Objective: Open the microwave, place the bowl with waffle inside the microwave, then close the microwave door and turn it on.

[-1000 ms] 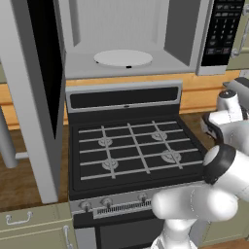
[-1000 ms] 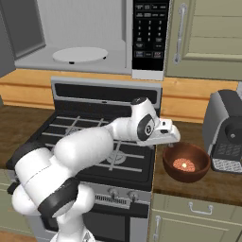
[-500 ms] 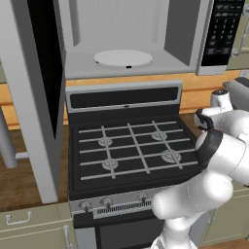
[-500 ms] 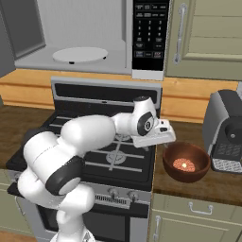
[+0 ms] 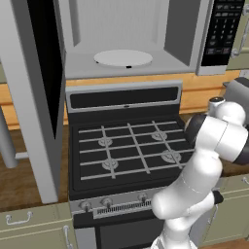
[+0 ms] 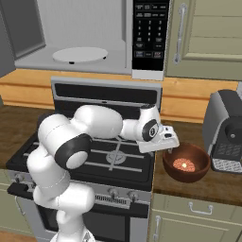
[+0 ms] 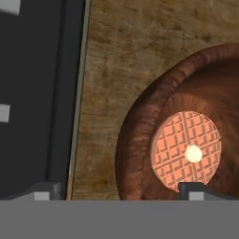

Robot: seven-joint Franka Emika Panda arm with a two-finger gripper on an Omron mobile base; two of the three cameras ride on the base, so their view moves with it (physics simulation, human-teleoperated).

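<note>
Right base view gives you the clearest look: your end effector (image 6: pixel 170 147) hangs over the near-left rim of the bowl (image 6: pixel 187 163), which sits on the wooden tabletop (image 6: pixel 208 184) between the gas stove (image 6: pixel 94 156) and a grey appliance (image 6: pixel 226 132) at the right. In the hand view, the fingertips (image 7: pixel 44 190) stand spread wide with nothing between them; one is over the stove just inside its edge, the other over the bowl. The waffle (image 7: pixel 186 150) lies flat in the bowl's bottom. Your microwave door (image 5: pixel 36 97) is swung open at the left, the white turntable (image 5: pixel 123 58) bare inside the microwave (image 5: pixel 146 39).
</note>
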